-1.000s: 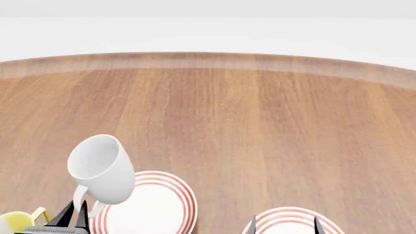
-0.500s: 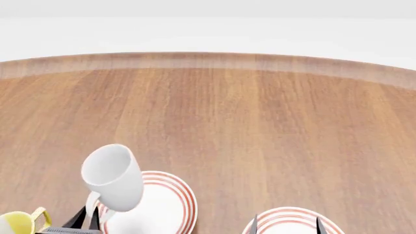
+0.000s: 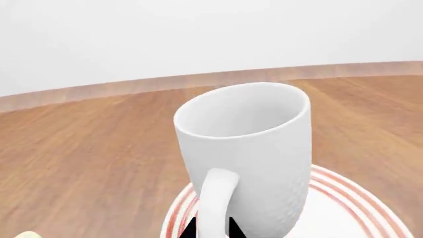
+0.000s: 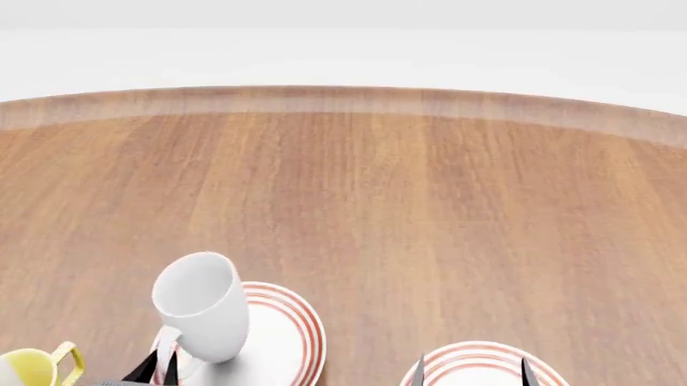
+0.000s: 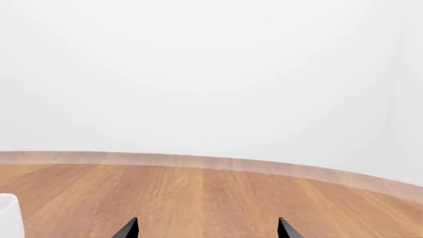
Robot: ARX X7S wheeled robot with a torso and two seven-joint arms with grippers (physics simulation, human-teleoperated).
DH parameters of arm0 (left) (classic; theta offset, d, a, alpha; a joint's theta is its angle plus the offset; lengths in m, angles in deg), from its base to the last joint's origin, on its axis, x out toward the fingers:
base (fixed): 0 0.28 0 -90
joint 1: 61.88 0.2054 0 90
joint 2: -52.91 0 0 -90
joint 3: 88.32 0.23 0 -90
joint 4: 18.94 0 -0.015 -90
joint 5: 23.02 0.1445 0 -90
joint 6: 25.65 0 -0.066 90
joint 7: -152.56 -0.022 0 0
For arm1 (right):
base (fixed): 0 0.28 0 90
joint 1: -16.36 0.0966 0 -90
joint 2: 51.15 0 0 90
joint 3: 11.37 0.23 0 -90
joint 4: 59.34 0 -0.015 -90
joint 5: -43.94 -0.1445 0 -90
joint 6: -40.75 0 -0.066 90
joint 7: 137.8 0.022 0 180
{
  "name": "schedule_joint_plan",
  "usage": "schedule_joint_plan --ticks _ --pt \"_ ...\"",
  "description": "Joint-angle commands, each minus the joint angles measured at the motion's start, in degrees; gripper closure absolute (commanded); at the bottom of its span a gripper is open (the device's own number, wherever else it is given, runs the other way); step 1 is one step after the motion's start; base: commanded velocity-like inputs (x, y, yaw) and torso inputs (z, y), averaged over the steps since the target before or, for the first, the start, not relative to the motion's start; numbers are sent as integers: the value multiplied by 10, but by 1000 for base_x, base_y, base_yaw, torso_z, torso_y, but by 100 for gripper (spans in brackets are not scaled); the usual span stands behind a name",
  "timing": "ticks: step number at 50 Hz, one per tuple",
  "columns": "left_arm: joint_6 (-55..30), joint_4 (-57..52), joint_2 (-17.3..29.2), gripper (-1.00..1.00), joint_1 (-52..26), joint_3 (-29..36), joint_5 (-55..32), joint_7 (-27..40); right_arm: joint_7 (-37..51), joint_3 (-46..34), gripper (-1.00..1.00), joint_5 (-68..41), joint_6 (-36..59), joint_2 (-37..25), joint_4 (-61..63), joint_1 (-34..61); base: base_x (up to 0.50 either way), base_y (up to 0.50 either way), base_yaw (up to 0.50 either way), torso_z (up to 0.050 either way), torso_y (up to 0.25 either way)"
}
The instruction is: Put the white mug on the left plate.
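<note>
- I have the mug [image 4: 202,310] by its handle in my left pincer [image 4: 157,370], the black tips closed on either side of the loop; the mug hangs over the left part of the left plate [image 4: 281,338], near the table's near edge toward its left end.
- I can't tell whether its base touches the plate yet; I judge it is just above, leaning a little away from me.
- To set it down well, I would shift slightly toward the plate's centre, level the mug, then lower slowly until the base sits flat inside the red rings before letting go.
- Releasing while it is tilted could tip it off the rim, I think.
- My right pincer [image 5: 206,229] is idle with its tips spread apart, above the other plate [image 4: 478,362].
- The mug is tall, plain glossy white, with a wide round mouth, an empty inside and a thick loop handle facing me.
- A yellow mug [image 4: 32,368] stands beside the plate, toward the near left corner; I would keep clear of it.
</note>
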Motion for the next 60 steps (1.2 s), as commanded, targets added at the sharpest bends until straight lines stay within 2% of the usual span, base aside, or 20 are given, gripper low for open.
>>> schedule_joint_plan --ticks 1,18,19,39,42,46,54,60 --pt "8 9 -2 100 -6 3 9 4 1 -2 -100 -1 -1 -1 -1 1 0 0 0 0 0" --pt "-7 10 -1 100 -9 -2 17 4 4 -4 -100 -1 -2 -3 1 1 0 0 0 0 1" --pt "-8 10 -1 -100 -10 -5 15 6 4 -4 -100 -2 -2 -4 0 1 0 0 0 0 0" --pt "7 4 0 -100 -6 -15 7 -7 8 -4 -100 -3 -9 -5 1 0 0 0 0 0 0" --pt "-74 -176 13 -100 68 -14 -2 -6 9 -3 -100 -4 -11 -6 4 -1 0 0 0 0 0" --pt "-150 -351 29 -100 138 -12 -16 -5 9 -4 -100 -1 -28 -6 10 -4 0 0 0 0 0" --pt "-204 -587 54 -100 244 -22 -44 14 13 -4 -100 14 -69 -16 49 -29 0 0 0 0 0" --pt "-210 -692 72 -100 299 -26 -55 20 16 -7 -100 25 -77 -20 70 -43 0 0 0 0 0"
